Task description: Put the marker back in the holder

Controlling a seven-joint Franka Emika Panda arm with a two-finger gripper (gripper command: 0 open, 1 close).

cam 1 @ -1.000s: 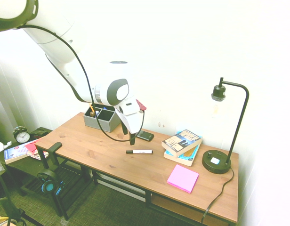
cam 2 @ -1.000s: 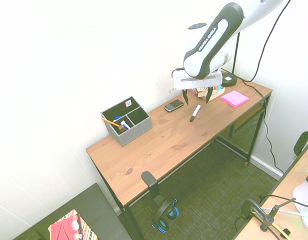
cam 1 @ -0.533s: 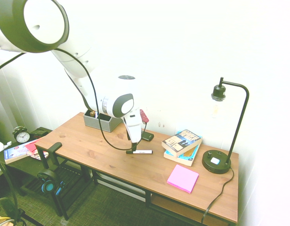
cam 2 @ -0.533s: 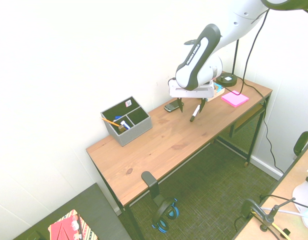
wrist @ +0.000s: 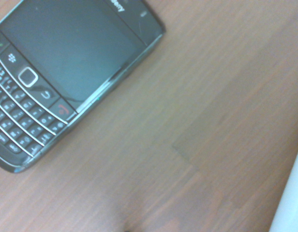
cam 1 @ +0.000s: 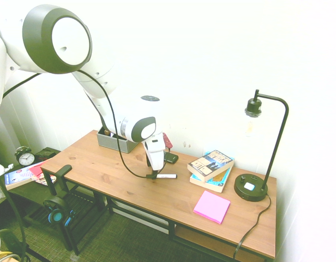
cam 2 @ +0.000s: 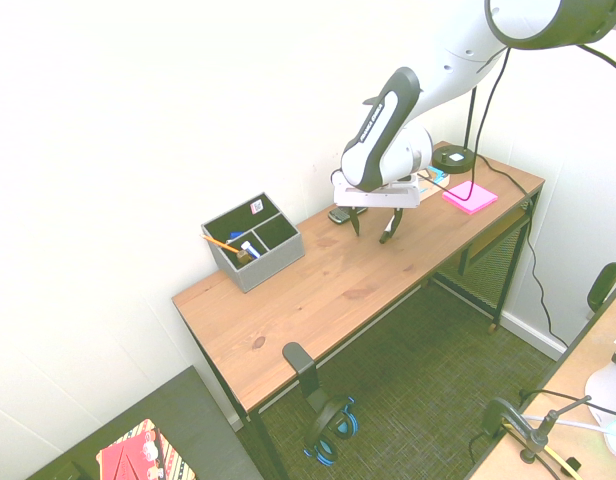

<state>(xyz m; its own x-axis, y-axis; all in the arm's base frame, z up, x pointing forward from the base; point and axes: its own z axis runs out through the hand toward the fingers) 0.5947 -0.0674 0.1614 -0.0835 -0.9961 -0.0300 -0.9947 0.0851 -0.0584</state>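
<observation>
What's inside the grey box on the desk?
The holder has a yellow pencil and a small white-and-blue thing, too small to name, in one compartment. The other two look dark and empty, though their bottoms are hidden. The marker lies outside, on the desk.

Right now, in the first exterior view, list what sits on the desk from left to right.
holder → marker → stack of books → pink sticky notes → lamp. The phone is left out: the arm partly covers it there.

A dark phone (wrist: 57,67) lies on the wooden desk (cam 1: 102,169), with books (cam 1: 211,169), pink notes (cam 1: 211,207) and a lamp (cam 1: 255,180).
</observation>
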